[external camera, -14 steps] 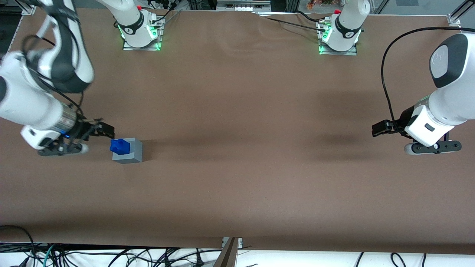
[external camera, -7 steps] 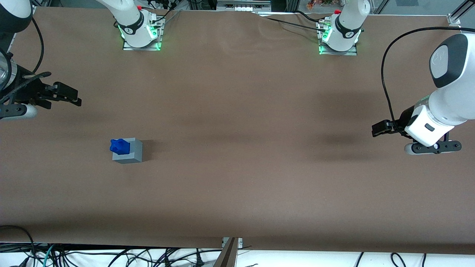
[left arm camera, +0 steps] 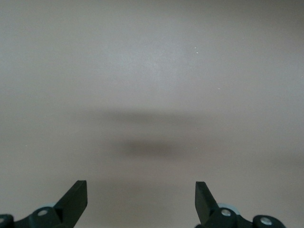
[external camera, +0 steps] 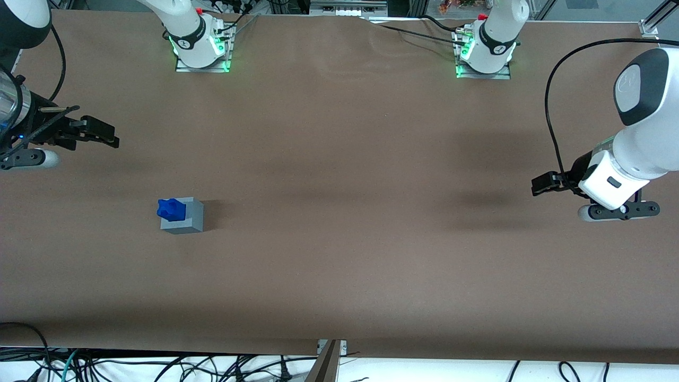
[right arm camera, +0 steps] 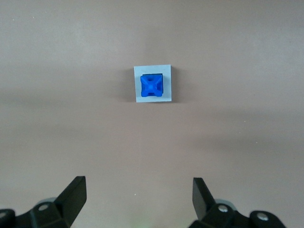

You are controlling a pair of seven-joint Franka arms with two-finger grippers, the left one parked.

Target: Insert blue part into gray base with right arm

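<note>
Two black fingers [right arm camera: 71, 197] of the right arm's gripper [right arm camera: 137, 199] stand wide apart with nothing between them, only bare brown table [external camera: 371, 254] showing in the gap. From the front, the gripper [external camera: 103, 135] hangs at the working arm's end of the table, high off the surface, the right arm [external camera: 16, 106] reaching in from the edge of the frame.

Down on the table sits the gray base [external camera: 183, 216], and the blue part [external camera: 171, 209] is in its top. The pair lies nearer the front camera than the gripper and well apart from it, with open cloth in between. Nothing touches either piece.

The right wrist view looks straight down on them: the gray base [right arm camera: 152, 84] shows as a light square with the blue part [right arm camera: 152, 86] set inside its recess, gray rim visible around it. The blue part's lumpy top stands proud of the base in the front view; whether it is seated fully to the bottom is hard to tell from these angles. The base casts a soft shadow toward the parked arm's end.
</note>
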